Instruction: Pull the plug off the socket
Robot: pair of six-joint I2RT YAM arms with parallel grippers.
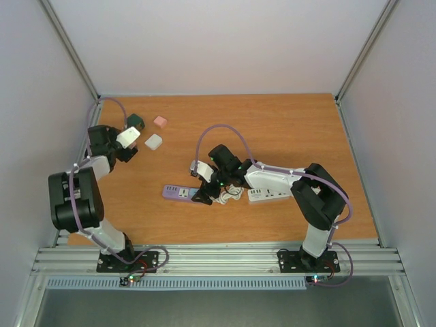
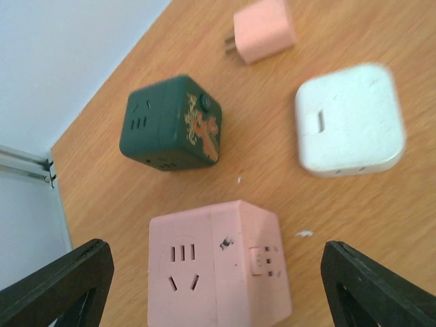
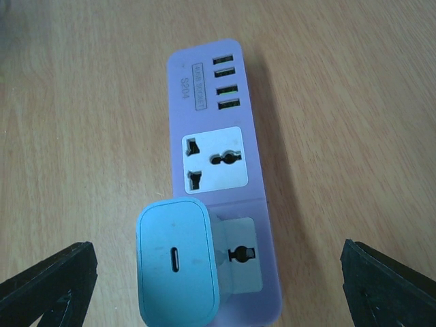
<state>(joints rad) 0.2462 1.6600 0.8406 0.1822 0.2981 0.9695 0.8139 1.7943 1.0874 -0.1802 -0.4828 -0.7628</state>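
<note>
A light-blue plug (image 3: 178, 262) sits in the near socket of a purple power strip (image 3: 208, 88) lying flat on the wooden table. My right gripper (image 3: 216, 248) hovers over it, open wide, one finger (image 3: 48, 286) on each side and clear of the plug and the strip. From above, the right gripper (image 1: 205, 193) covers the strip's right end (image 1: 176, 192) and partly hides the plug. My left gripper (image 2: 218, 248) stands open at the far left over a pink cube socket (image 2: 218, 269), touching nothing.
Near the left gripper lie a dark-green cube socket (image 2: 170, 122), a white square adapter (image 2: 349, 119) and a small pink plug (image 2: 264, 30). A white power strip (image 1: 269, 195) with a coiled cord lies right of the purple one. Walls enclose the table.
</note>
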